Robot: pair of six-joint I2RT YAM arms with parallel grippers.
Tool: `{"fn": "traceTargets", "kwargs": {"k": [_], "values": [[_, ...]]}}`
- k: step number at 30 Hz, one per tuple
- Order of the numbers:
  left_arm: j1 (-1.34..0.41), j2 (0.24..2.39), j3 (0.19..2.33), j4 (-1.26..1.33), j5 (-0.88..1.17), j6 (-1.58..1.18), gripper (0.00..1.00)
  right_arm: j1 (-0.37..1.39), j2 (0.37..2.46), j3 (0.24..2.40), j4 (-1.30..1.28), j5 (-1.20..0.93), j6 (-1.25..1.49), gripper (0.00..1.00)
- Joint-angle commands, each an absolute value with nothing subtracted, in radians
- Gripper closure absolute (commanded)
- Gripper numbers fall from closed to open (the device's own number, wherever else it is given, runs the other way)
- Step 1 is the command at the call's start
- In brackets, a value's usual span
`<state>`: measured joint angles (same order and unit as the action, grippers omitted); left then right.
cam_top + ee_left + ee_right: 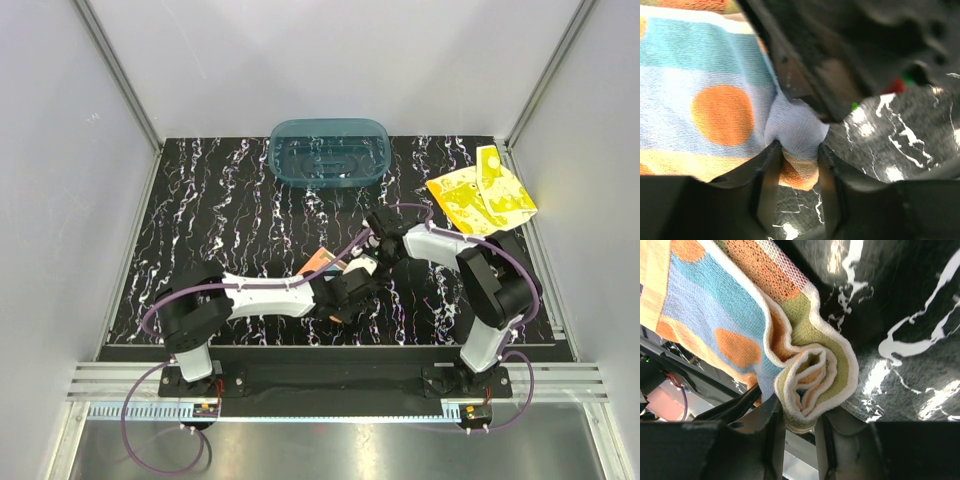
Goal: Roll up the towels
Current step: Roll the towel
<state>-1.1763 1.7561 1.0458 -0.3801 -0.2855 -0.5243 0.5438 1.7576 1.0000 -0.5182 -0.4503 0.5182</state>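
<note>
1. Clamps a bunched fold of light blue and yellow fabric towel with big orange dots [715, 105] between fingers of left gripper [797, 150].
2. Shows black white-veined marble-look table [900, 135] at right.

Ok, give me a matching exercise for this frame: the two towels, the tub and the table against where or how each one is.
Things:
1. dotted towel
2. yellow towel
3. teal tub
4. table

Places or states:
A. at the far edge, in the middle
B. black with white veining
C. pinched by the left gripper and the right gripper, one end rolled
D. lying unrolled at the far right

Pairs: 1-C; 2-D; 3-A; 4-B
</note>
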Motion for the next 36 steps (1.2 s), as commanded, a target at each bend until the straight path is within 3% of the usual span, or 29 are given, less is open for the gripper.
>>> {"fn": "traceTargets", "kwargs": {"k": [1,6,13,20,27,31,36], "values": [[-1.143,1.821,0.977,-0.446,-0.31,-0.583,0.63,0.554,1.779,1.054,-0.584,-0.414,0.463,0.67],[-1.137,1.848,0.986,-0.466,-0.321,-0.589,0.69,0.534,1.792,1.089,-0.626,-0.402,0.434,0.56],[-1.134,1.853,0.983,-0.44,-0.29,-0.574,0.82,0.451,1.76,1.126,-0.687,-0.393,0.379,0.32],[-1.01,1.78,0.91,-0.331,-0.043,-0.531,0.94,0.385,1.646,1.147,-0.71,-0.414,0.371,0.31],[-0.93,1.697,0.884,-0.269,0.164,-0.529,0.96,0.385,1.487,1.069,-0.594,-0.466,0.436,0.3],[-0.862,1.66,0.861,-0.177,0.369,-0.58,0.96,0.385,1.471,1.029,-0.543,-0.518,0.457,0.3],[-0.799,1.66,0.891,-0.195,0.462,-0.652,0.96,0.385,1.465,0.942,-0.479,-0.557,0.472,0.3]]}}
